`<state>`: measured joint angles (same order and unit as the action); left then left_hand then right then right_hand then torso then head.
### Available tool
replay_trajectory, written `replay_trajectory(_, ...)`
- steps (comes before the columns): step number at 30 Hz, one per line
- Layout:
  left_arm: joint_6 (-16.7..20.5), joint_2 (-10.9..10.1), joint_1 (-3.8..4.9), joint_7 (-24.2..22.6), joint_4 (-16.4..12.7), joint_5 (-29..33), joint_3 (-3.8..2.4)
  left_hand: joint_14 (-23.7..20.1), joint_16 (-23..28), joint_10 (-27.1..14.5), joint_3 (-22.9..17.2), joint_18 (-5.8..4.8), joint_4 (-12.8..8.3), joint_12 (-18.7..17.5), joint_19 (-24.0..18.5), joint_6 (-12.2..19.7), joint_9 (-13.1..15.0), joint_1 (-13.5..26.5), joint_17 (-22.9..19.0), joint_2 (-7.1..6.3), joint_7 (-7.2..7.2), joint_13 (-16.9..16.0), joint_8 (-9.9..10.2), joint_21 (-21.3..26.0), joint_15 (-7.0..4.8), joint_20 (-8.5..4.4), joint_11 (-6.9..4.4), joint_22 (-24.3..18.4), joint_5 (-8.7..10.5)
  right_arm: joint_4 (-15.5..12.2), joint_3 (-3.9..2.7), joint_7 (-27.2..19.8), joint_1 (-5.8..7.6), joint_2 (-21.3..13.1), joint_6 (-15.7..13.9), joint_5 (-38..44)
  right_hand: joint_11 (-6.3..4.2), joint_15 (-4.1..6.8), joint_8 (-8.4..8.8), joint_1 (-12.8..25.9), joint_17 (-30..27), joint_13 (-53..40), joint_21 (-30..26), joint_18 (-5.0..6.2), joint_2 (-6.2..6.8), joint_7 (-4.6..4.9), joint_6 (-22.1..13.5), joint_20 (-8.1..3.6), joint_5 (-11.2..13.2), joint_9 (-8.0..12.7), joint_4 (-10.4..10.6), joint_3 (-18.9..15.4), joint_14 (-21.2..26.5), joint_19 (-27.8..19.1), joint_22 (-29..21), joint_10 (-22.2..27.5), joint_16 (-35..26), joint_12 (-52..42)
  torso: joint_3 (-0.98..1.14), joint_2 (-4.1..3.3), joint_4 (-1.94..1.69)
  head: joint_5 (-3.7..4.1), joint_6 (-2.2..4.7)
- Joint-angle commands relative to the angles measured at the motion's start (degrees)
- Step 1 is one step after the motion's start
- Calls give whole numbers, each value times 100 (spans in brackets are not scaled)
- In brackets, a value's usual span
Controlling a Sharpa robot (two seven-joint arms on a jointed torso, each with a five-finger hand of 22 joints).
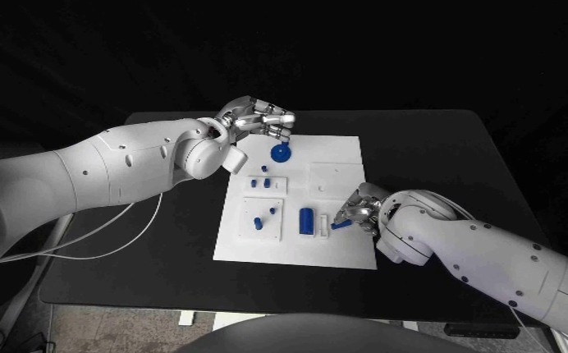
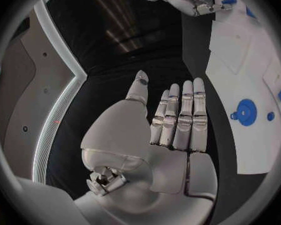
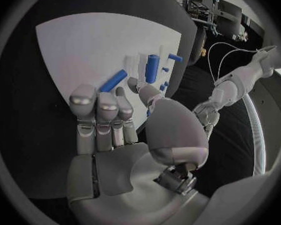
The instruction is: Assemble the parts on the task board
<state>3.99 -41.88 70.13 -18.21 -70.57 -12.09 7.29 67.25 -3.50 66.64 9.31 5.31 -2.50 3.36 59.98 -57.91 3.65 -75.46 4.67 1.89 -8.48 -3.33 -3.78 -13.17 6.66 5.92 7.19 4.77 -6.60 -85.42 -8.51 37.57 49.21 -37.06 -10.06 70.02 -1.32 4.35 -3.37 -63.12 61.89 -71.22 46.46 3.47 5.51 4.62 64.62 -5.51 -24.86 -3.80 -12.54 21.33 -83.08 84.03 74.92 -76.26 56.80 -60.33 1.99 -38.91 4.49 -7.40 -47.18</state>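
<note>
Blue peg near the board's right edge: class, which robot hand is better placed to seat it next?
Probably the right robot hand: its fingers are at the blue peg. The left robot hand hangs open over the board's far corner.

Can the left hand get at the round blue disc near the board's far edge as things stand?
Probably yes. The left hand is open, holds nothing and hovers just beside the round blue disc, with nothing between them; the right hand is busy elsewhere.

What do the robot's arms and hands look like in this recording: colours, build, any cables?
Both arms have smooth, rounded white shells. The left arm carries thin pale cables looping below it. Each ends in a silver metallic hand, the left hand and right hand, with segmented silver fingers and a pale grey palm. No markings are legible.
</note>
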Motion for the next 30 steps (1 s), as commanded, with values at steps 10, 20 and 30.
replay_trajectory(10, -75, -16, 4, -38, -19, -13, -3, -33, -4, -27, -16, -47, 24, 11, -21, 45, -1, 35, 9, -4, -2, -7, 1, -36, 12, 3, -13, -8, 29, -256, 21, -1321, 3, -173, 75, 2637, 82, -19, -32, -499, 76, 51, 7, 100, 438, 67, -323, 16, 1166, 3, 718, -1143, -13, 201, 574, 51, 22, 41, 7, 4, 15, -32, -14)
replay_trajectory(20, -76, -26, 4, -37, -20, -13, -3, -34, -4, -28, -15, -47, 27, 12, -21, 46, -1, 41, 9, -3, -3, -7, 2, -37, 12, 3, -12, -8, 32, -342, 22, -1538, 2, -276, 277, 3326, 94, -30, -25, -837, 186, 121, 8, 111, 497, 74, -339, 32, 1253, 8, 1133, -1487, -21, 192, 579, 101, 25, 91, 2, 0, 8, -24, -16)
replay_trajectory(30, -81, -21, 4, -35, -16, -14, -2, -34, -4, -28, -15, -47, 27, 12, -21, 46, -1, 41, 9, -3, -3, -7, 2, -37, 12, 3, -12, -8, 32, -332, 150, -1482, 2, -271, 1163, 3843, 84, -54, -19, -866, 237, 136, 61, 92, 471, 35, -136, 60, 1174, -2, 1039, -1446, -36, 173, 591, 113, 36, 94, 0, 2, 12, -33, -21)
